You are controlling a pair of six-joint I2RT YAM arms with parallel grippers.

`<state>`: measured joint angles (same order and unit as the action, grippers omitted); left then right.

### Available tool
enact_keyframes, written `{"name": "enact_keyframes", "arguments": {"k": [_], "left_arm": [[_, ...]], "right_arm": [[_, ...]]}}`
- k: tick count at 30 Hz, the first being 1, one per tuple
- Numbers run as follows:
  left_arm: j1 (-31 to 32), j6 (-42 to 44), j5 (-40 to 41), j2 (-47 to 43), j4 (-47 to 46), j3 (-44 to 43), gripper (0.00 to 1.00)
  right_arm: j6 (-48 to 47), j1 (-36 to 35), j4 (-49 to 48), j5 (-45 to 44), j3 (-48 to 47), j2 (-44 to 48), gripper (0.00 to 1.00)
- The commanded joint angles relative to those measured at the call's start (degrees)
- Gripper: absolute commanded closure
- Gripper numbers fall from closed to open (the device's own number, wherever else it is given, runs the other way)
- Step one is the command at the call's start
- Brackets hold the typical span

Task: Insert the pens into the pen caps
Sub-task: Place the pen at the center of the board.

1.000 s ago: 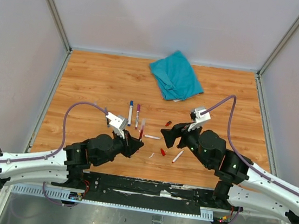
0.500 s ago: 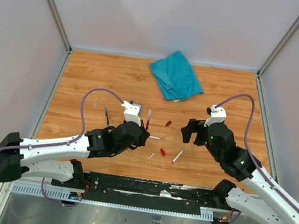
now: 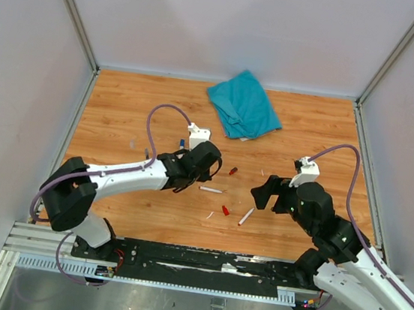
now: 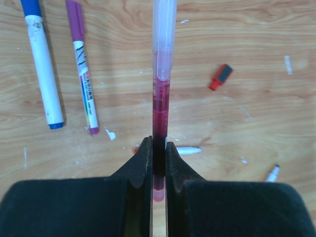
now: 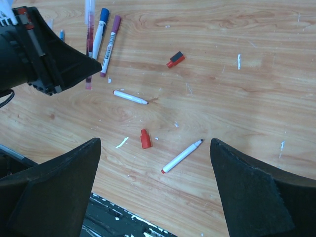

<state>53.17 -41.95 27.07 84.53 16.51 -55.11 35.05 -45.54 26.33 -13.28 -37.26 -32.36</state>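
The red pen (image 4: 163, 94), its clear barrel showing red inside, runs up the middle of the left wrist view. It is pinched near its lower end by the left end effector (image 4: 158, 148), whose jaws are narrowed tight onto it. At the upper left of that view the blue pen (image 4: 43, 69) and the purple pen (image 4: 83, 74) lie side by side on the desk (image 3: 122, 107), not touching. To the right of the held pen lies a red cap (image 4: 220, 77) with a dark end.

In the right wrist view a second red cap (image 5: 144, 138) sits in the lower middle. A dark-tipped pen (image 5: 130, 97) lies just above it and a red-tipped pen (image 5: 181, 156) to its right, all apart. The right end effector (image 5: 155, 192) hangs over them with jaws spread wide, holding nothing. The teal cloth (image 3: 243, 103) lies at the top centre of the top view.

Compared with a second ago, the left end effector has travelled from the lower centre up toward the blue and purple pens, carrying the red pen. The right end effector has drawn back toward the right and spread wider.
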Motion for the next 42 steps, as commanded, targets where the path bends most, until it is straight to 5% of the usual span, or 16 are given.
{"name": "enact_keyframes", "arguments": {"k": [1,25,42], "left_arm": [[-2.7,1.9,-0.5,3.8,1.2,-1.9,0.99],[-9.0,2.5,-2.6,16.8,-1.0,-6.1,0.94],[-9.3,2.4,-2.4,21.3,-1.2,-8.1,0.72]], "right_arm": [[2.5,0.8,2.9,0.7,0.9,1.0,0.08],[3.8,0.8,1.8,2.8,2.9,-2.1,0.07],[4.1,0.7,1.1,3.8,3.8,-1.9,0.07]]}}
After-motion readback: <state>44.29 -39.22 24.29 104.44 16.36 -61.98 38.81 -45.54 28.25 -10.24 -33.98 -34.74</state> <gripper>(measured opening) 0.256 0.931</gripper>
